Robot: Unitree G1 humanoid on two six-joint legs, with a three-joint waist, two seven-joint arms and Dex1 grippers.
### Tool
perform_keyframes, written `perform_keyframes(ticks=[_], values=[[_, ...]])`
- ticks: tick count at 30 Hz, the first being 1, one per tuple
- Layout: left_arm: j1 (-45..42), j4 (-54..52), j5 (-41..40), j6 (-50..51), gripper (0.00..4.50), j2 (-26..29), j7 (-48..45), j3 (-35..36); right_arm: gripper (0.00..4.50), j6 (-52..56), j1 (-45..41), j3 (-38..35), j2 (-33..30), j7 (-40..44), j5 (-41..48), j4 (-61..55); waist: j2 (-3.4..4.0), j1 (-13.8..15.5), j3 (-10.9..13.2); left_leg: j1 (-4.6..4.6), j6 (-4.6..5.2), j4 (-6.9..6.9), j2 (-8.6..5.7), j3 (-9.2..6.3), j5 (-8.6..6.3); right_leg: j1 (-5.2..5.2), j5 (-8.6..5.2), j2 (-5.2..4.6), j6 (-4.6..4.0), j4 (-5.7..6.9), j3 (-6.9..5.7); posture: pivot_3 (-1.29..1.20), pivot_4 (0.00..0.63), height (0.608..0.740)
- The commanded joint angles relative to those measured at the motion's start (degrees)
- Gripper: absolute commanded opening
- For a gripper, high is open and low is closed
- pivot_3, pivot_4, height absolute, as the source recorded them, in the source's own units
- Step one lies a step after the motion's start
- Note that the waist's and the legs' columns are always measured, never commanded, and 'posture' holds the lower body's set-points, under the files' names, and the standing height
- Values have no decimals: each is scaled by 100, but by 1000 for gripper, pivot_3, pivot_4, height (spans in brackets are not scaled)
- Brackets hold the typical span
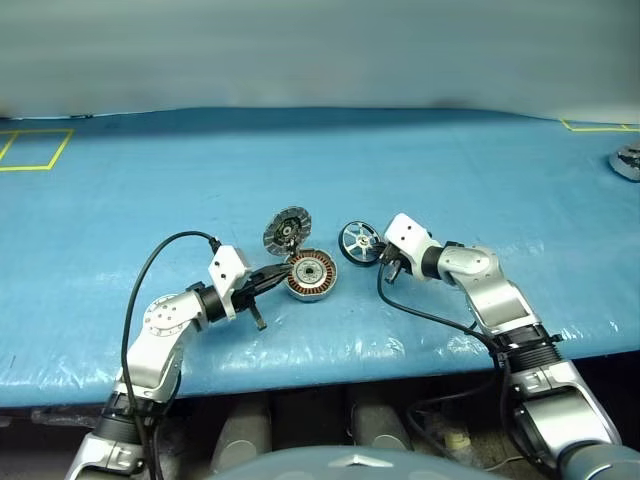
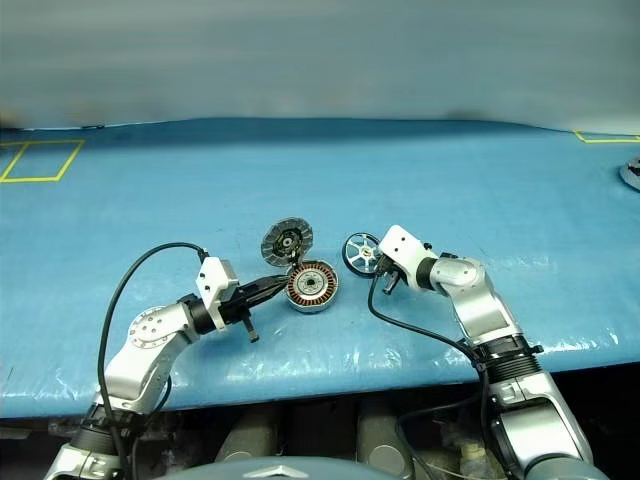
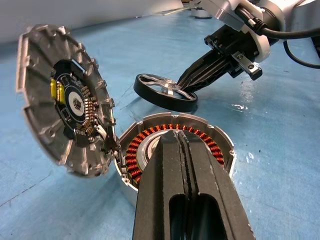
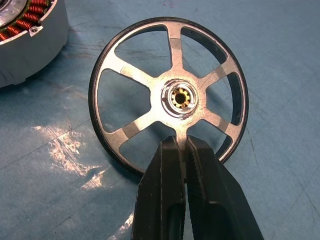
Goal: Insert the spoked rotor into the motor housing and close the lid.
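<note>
Now we had the right gripper (image 4: pixel 181 150) clamped on a spoke of the rotor (image 4: pixel 170 95), which sat tilted just beside the housing (image 1: pixel 310 275). Picking up was the step in hand; next we needed to lift it over the housing's windings and lower it level. Our left gripper (image 3: pixel 180 137), shut and empty, hovered over the housing, likely in the way. The lid (image 1: pixel 287 231) stood open behind the housing

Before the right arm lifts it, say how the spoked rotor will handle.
The spoked rotor looks like rigid metal, so it probably won't flex. The right gripper pinches a single spoke, so the wheel may pivot or tilt in the grip. Its round black rim suggests it could roll across the blue table cover if dropped on edge.
</note>
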Motion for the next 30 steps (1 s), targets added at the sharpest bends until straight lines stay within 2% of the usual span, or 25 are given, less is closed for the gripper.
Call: perform_keyframes(ticks=[1, 7, 13, 18, 30], values=[[107, -241, -49, -54, 0, 104, -68, 81, 27, 99, 244, -333, 61, -189, 239, -504, 0, 9, 0, 0, 0, 0, 0, 0, 0, 0, 0, 0, 0, 0, 0, 0, 150, 740], [277, -125, 43, -264, 0, 139, -36, 121, 27, 394, 921, -689, 244, -42, 1093, -2043, 2, 19, 19, -12, 3, -3, 0, -2, -3, -8, 0, 0, 0, -2, 0, 0, 150, 740], [278, 73, 118, -443, 0, 110, -26, 109, 27, 523, 1207, -351, 248, 71, 1332, -2888, -1, 18, 22, -12, 2, 4, 2, -1, -3, -8, -1, -1, 0, -1, -1, 0, 150, 740], [253, 187, 200, -519, 0, 96, 26, 92, 27, 705, 1089, 246, 218, -162, 802, -2853, -1, 18, 22, -12, 2, 4, 2, -1, -3, -9, -1, -1, 0, -1, -2, 0, 150, 740], [408, 158, 229, -508, 0, 92, 117, 182, 27, 792, 865, 473, 240, -225, 620, -2701, -2, 19, 23, -16, 1, 2, 1, -2, -4, -12, -1, -1, 0, -2, -2, 0, 150, 740]])
